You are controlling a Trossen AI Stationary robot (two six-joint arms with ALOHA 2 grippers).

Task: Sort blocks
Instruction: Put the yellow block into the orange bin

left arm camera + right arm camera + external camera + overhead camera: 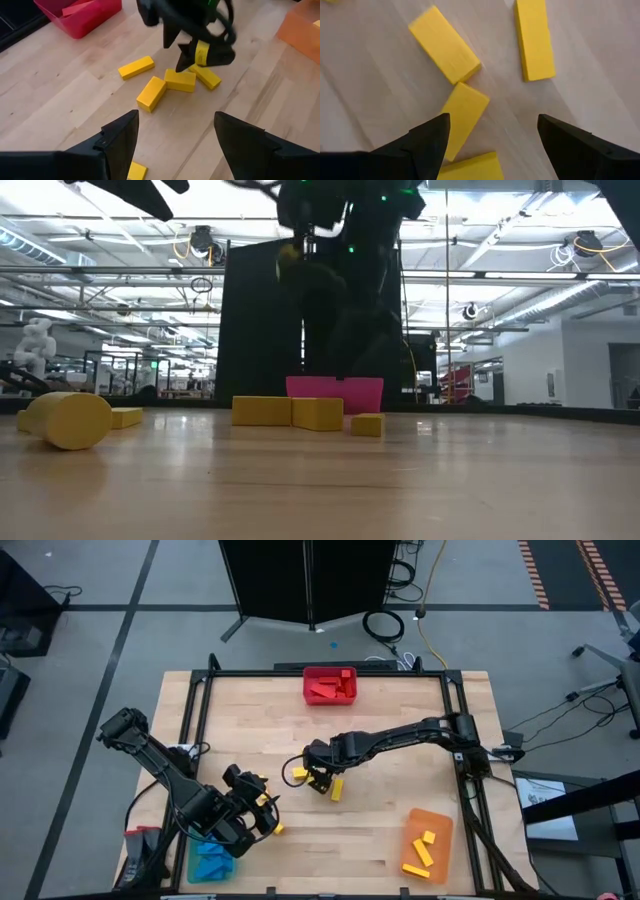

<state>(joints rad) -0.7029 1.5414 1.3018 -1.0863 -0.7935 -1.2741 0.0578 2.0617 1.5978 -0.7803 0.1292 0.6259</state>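
Sorting is mostly done; you have only yellow blocks left on the worktop.

The red plastic bin (pixel 330 686) holds red bricks, the blue bin (pixel 210 862) blue ones, the orange bin (pixel 427 845) a few yellow ones. Loose small flat yellow bricks (pixel 166 82) lie mid-worktop (pixel 400 790). Your right pincer (pixel 490 145) hangs wide and empty just above them; your left pincer (pixel 175 145), also wide and empty, waits near the blue bin beside more yellow strays (pixel 268 802).
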